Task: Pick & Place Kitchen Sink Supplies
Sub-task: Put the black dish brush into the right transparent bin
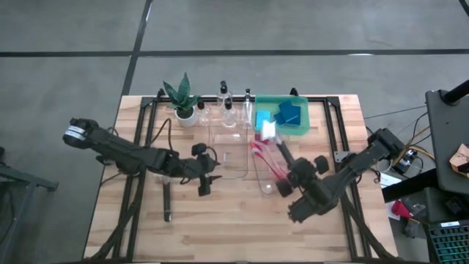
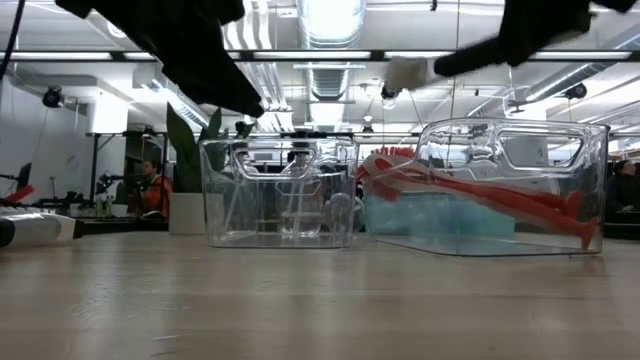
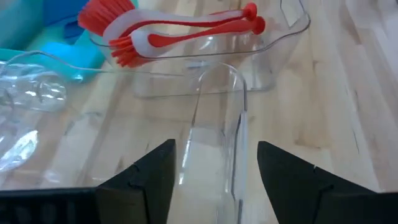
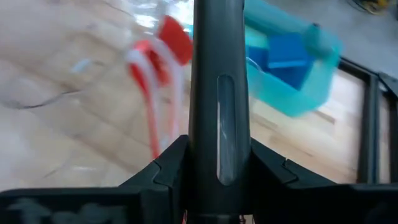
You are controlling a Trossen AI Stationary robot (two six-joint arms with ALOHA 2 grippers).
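One black-handled brush (image 4: pixel 219 93) gripped, blue sponges (image 4: pixel 287 53) beyond

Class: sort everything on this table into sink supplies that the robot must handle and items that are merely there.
Job: blue sponges; red brushes; black-handled brush in right gripper; loose brush on table; clear bottles.
Just there: potted plant; clear bins; green tray. Left gripper, open, near bins.

Pale matt wooden table (image 1: pixel 220 227), glossy clear plastic bins (image 2: pixel 280 190), smooth red plastic brushes (image 3: pixel 180 28)
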